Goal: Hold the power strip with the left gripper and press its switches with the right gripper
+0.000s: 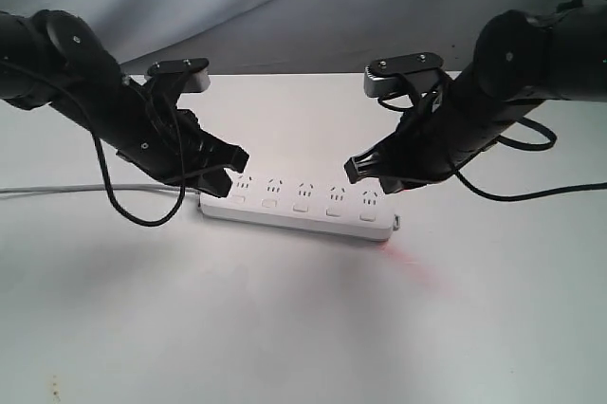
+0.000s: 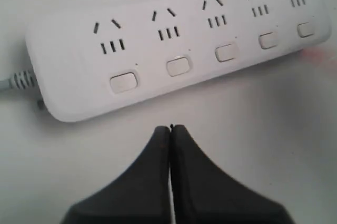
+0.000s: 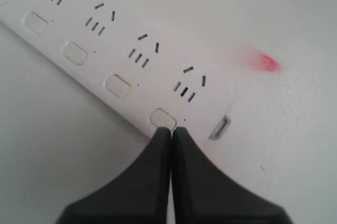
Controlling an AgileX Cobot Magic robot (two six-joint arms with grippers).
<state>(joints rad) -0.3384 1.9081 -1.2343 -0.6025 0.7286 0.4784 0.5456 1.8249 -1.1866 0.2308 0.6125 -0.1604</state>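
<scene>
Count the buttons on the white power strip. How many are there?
5. All lie in one row on the power strip: the first button nearest the cord, second, third, fourth, fifth at the far end. None seems hidden.

I see the white power strip [image 1: 299, 207] lying flat, sockets up, its five switches [image 2: 178, 66] in one row. My left gripper [image 2: 170, 128], jaws together, hangs just beside the cord end, apart from it. My right gripper [image 3: 171, 129], jaws together, points at the end switch; contact unclear
</scene>
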